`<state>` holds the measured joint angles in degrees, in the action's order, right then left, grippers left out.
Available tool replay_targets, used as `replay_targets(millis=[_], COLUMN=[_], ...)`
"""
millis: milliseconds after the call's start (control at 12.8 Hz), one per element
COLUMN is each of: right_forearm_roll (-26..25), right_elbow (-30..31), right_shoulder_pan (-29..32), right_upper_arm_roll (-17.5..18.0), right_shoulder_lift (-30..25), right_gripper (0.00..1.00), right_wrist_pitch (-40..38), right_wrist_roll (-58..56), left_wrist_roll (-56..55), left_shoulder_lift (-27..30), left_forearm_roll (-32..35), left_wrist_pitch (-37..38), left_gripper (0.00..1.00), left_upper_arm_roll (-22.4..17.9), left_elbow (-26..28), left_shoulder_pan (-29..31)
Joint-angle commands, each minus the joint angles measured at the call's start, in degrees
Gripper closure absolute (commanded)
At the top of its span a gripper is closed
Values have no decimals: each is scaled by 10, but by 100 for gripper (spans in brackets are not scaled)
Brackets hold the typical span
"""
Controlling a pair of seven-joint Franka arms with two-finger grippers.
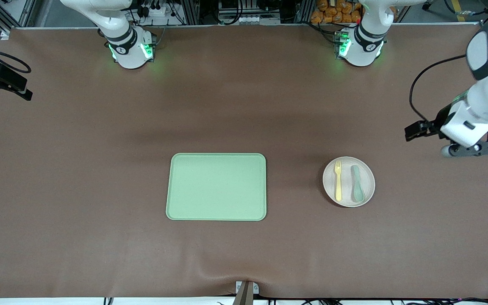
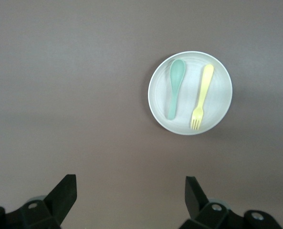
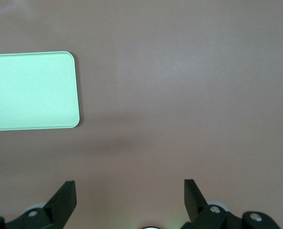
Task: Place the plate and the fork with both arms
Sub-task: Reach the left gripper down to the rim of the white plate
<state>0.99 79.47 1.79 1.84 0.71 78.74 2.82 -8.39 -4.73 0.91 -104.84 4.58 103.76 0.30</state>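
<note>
A: Front view first. Where do things lie?

B: The plate (image 1: 348, 181) sits on the brown table (image 1: 100, 169) toward the left arm's end, the fork (image 1: 337, 181) and a grey-green spoon (image 1: 356, 184) lying on it side by side. The light green tray (image 1: 216, 187) lies mid-table, well apart from the plate. The left gripper (image 1: 417, 130) hangs over bare table near that end, holding nothing. The right gripper is at the opposite end of the table.

A: Left wrist view?

B: The left gripper (image 2: 131, 193) has its fingers (image 2: 65, 192) spread wide and empty. The plate (image 2: 222, 90) with fork (image 2: 202, 97) and spoon (image 2: 175, 88) lies ahead of the fingertips, apart from them.

A: Right wrist view?

B: The right gripper (image 3: 130, 194) is spread wide too, gripping nothing, over bare table. The tray (image 3: 31, 90) lies ahead of one finger (image 3: 65, 195), off to its side.
</note>
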Motion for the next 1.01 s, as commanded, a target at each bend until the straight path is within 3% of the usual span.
replay_targets(millis=[0,389,779,934], right_forearm_roll=[8,9,9,8], right_elbow=[2,3,3,3], right_shoulder_pan=[8,9,9,9], right_upper_arm_roll=[5,5,5,5], right_shoulder_lift=[-3,-3,-3,-3], right_gripper=[0,0,0,0], right_wrist_pitch=[-2,-3,-2,-2], right_wrist_roll=[-4,-4,-4,-4], left_wrist_roll=[3,3,14,15], left_shoulder_lift=[5,-55,-131,-169], left_forearm_roll=[-11,-11,-73,-84], left_wrist_pitch=[-82,-169,-249,-282], left_gripper=[0,0,0,10], left_upper_arm_roll=[-1,1,2,2], left_elbow=[67,90,93,93], left_shoulder_pan=[3,19,24,24])
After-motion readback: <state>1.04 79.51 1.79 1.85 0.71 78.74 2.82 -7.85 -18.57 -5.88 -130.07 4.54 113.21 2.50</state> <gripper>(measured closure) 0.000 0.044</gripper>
